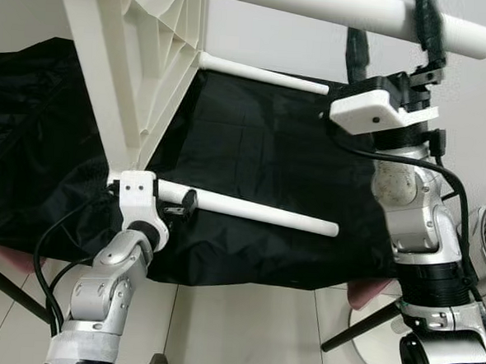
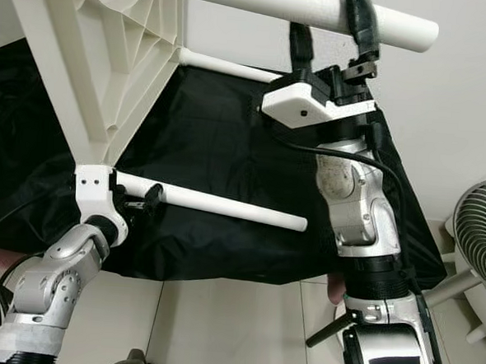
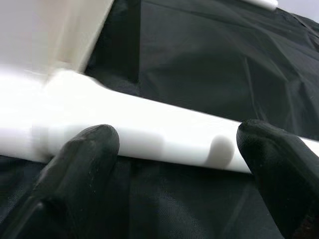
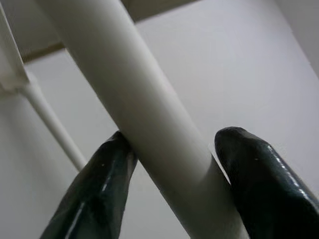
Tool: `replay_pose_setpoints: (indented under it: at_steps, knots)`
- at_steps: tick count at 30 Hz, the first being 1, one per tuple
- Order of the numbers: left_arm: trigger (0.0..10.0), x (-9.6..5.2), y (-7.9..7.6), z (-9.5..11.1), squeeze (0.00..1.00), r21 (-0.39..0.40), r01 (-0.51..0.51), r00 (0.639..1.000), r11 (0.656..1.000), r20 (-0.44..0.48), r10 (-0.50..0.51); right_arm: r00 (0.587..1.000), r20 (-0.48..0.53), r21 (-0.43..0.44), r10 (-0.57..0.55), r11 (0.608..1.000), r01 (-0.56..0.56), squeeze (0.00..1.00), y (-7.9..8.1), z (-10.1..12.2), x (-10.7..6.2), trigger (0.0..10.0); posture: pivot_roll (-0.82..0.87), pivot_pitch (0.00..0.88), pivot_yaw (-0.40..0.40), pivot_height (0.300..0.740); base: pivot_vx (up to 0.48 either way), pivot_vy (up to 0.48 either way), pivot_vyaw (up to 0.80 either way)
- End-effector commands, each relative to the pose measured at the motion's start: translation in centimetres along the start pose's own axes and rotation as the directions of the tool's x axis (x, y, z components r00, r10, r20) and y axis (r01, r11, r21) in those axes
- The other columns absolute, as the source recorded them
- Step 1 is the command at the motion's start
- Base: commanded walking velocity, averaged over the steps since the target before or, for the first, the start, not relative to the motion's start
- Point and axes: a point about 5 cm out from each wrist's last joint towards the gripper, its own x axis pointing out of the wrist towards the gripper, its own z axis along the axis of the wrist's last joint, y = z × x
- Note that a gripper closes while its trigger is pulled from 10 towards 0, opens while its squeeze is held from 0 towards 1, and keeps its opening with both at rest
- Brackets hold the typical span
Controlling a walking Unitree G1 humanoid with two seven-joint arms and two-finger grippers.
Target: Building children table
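Tabletop point(image 1: 130, 68) of the white kids' table is cut off by the top frame edge; only its ribbed underside corner shows, tipped on its side. Three white legs visible. Upper leg point(image 1: 336, 8) runs along the top edge, its root out of frame. Far leg point(image 1: 266, 74) is thin, partly hidden behind the tabletop rim. Lower leg point(image 1: 249, 209) sticks out from the tabletop's bottom corner; its joint is covered by the left wrist housing.

Everything sits over a black cloth point(image 1: 261, 150) draped on a surface whose near edge ends above the tiled floor point(image 1: 242, 330). What's under the cloth can't be made out. Fan point(image 2: 479, 238) at the right edge, cropped.

Right gripper point(image 1: 396, 35) is raised at the upper leg near its free end. In the right wrist view, both fingers point(image 4: 94, 189) straddle the leg, one on each side, pressing against it: clamped on the upper leg.

Left gripper point(image 1: 182, 205) is at the lower leg close to its root. In the left wrist view the fingers point(image 3: 75, 169) are spread wide along the leg, tips in front of it. Contact is blurry and there is no visible squeeze, so whether it grips can't be told.
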Motion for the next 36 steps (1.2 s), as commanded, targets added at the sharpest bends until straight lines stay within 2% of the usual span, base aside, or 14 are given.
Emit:
replay_pose_setpoints:
  at_steps: [1,2,3,6,7,8,9,14,15,16,23,24,25,36]
  knots:
    - [10.0,0.0,-0.2,0.0,0.00,0.010,0.023,1.000,1.000,0.000,-0.023,0.996,-0.038,-0.028,-0.080,0.996,0.079,0.00,-1.4,-0.9,0.4,1.5,0.12,0.000,-0.040,0.740,0.000,0.000,0.00]
    - [10.0,0.0,-0.2,0.0,0.00,0.010,0.023,1.000,1.000,0.000,-0.023,0.996,-0.038,-0.028,-0.080,0.996,0.079,0.00,-1.4,-0.9,0.4,1.5,0.12,0.000,-0.040,0.740,0.000,0.000,0.00]
    - [10.0,0.0,-0.2,0.0,0.00,0.010,0.024,1.000,1.000,0.000,-0.024,0.994,-0.063,-0.048,-0.087,0.995,0.084,0.00,-1.6,-1.4,0.3,4.6,0.12,0.004,-0.040,0.740,0.000,0.000,0.00]
    - [10.0,-0.1,-0.2,0.0,0.00,0.010,0.022,1.000,1.000,0.000,-0.022,0.991,-0.093,-0.067,-0.099,0.993,0.093,0.00,-1.8,-2.0,0.2,2.4,0.12,0.010,-0.040,0.740,0.000,0.000,0.00]
    - [10.0,-0.1,-0.2,0.0,0.00,0.010,0.021,1.000,1.000,0.000,-0.021,0.988,-0.107,-0.074,-0.108,0.992,0.100,0.00,-1.9,-2.2,0.2,0.2,0.12,0.010,-0.040,0.740,0.000,0.000,0.00]
    - [10.0,-0.1,-0.2,0.0,0.00,0.010,0.021,1.000,1.000,0.000,-0.021,0.988,-0.107,-0.074,-0.108,0.992,0.100,0.00,-1.9,-2.2,0.2,0.2,0.12,0.010,-0.040,0.740,0.000,0.000,0.00]
    - [10.0,-0.1,-0.1,0.0,0.00,0.009,0.017,1.000,1.000,-0.001,-0.017,0.984,-0.130,-0.071,-0.122,0.991,0.114,0.00,-2.0,-2.4,0.0,10.0,0.12,0.015,-0.038,0.740,0.000,0.000,0.00]
    - [10.0,-0.2,0.1,-0.1,0.00,0.010,0.014,1.000,1.000,-0.003,-0.014,0.989,-0.105,-0.056,-0.108,0.993,0.103,0.00,-1.7,-1.9,0.2,10.0,0.12,0.020,-0.036,0.740,0.000,0.000,0.00]
    - [10.0,-0.2,0.1,-0.1,0.00,0.011,0.013,1.000,1.000,-0.005,-0.013,0.991,-0.095,-0.035,-0.098,0.995,0.095,0.91,-1.5,-1.7,0.3,10.0,0.12,0.024,-0.035,0.740,0.000,0.000,0.00]
    - [10.0,-0.2,0.1,-0.1,0.00,0.012,0.012,1.000,1.000,-0.005,-0.012,0.993,-0.087,-0.020,-0.086,0.996,0.084,1.00,-1.3,-1.5,0.5,10.0,0.12,0.025,-0.034,0.740,0.000,0.000,0.00]
    - [10.0,-0.3,0.1,-0.2,0.00,0.013,0.013,1.000,1.000,-0.008,-0.012,0.997,-0.072,-0.016,-0.031,0.999,0.030,1.00,-0.7,-1.1,0.9,10.0,0.12,0.027,-0.036,0.740,0.000,0.000,0.00]
    - [10.0,-0.3,0.1,-0.2,0.00,0.014,0.012,1.000,1.000,-0.007,-0.012,0.997,-0.078,-0.037,0.022,0.999,-0.024,0.26,-0.1,-1.0,1.3,10.0,0.12,0.026,-0.036,0.740,0.000,0.000,0.00]
    - [10.0,-0.2,0.1,-0.1,0.00,0.013,0.012,1.000,1.000,-0.006,-0.012,0.995,-0.084,-0.041,0.045,0.998,-0.049,0.00,0.1,-1.0,1.4,10.0,0.12,0.024,-0.037,0.740,0.000,0.000,0.00]
    - [10.0,0.0,0.0,0.0,0.00,0.006,0.013,1.000,1.000,0.004,-0.013,0.964,-0.016,-0.037,0.264,0.964,-0.264,0.00,2.6,0.5,2.4,10.0,0.11,0.016,-0.034,0.740,0.000,0.000,0.00]
